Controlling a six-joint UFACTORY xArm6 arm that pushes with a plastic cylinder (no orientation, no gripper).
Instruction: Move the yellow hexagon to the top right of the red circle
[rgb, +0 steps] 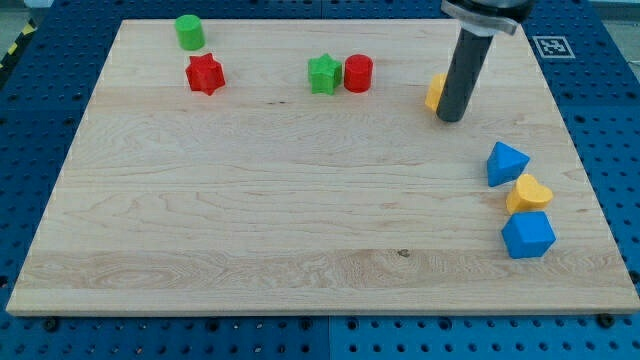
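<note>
one yellow hexagon sits near the board's top right, half hidden behind my tip, which touches its right side; the rod ends bare, holding nothing. one red circle lies to the hexagon's left, touching one green star. farther left: one red star, one green cylinder. two blue blocks flank one yellow heart at the wooden board's right edge. no legible writing; a marker tag sits off-board.
</note>
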